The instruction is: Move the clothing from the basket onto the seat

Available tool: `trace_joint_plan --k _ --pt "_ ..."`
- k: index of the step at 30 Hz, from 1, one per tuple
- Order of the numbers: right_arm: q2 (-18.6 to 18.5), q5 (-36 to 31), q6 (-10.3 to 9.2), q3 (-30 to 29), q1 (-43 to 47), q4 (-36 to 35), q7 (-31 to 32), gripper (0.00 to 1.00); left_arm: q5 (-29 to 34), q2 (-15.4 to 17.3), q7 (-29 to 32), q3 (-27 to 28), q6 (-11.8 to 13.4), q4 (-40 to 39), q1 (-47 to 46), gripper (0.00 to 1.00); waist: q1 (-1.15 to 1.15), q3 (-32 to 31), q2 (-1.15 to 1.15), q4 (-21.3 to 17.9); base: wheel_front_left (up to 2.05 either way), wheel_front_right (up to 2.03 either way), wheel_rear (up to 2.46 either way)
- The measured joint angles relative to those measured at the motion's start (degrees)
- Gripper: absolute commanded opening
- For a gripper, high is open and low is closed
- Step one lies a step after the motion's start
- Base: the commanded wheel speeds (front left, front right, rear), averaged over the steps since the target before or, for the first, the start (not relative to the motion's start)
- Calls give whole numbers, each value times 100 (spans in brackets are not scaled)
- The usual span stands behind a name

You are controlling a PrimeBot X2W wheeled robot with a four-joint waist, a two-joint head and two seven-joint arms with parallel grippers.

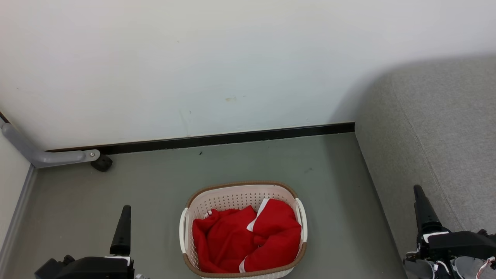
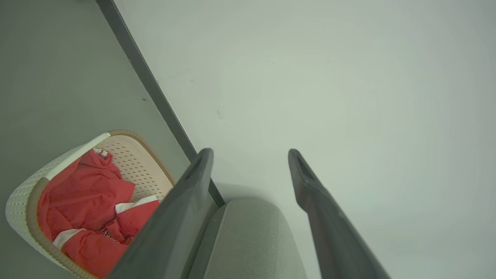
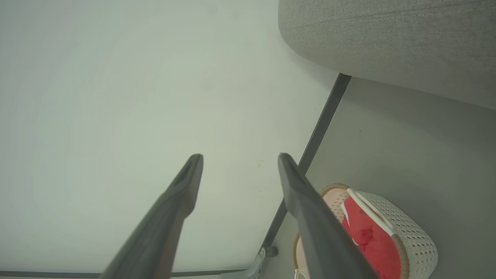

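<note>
One basket [image 1: 240, 183] sits on the floor at six o'clock in the head view, with one red heap of clothing [image 1: 248, 240] piled inside and one grey seat [image 1: 434, 135] at three o'clock. There are two grippers, the left gripper [image 2: 250, 155] and the right gripper [image 3: 240, 159], both with fingers spread and empty. The clothing lies apart from them, at eight o'clock off the left pair and four o'clock off the right.

Perforated plastic basket [image 1: 232, 199]; soft cloth clothing [image 1: 248, 240]
</note>
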Motion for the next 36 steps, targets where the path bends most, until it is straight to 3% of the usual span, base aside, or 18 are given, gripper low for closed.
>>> trace_joint_plan --k 14,36 --pt "-299 -1046 -9 553 -356 214 -303 100 1013 193 -349 -485 -4 126 -155 100 0 0 0 -7 0 0 0" --pt "-730 -2932 -254 1630 -901 711 -784 100 2985 577 -808 -1084 33 500 -447 100 0 -10 0 -24 0 0 0"
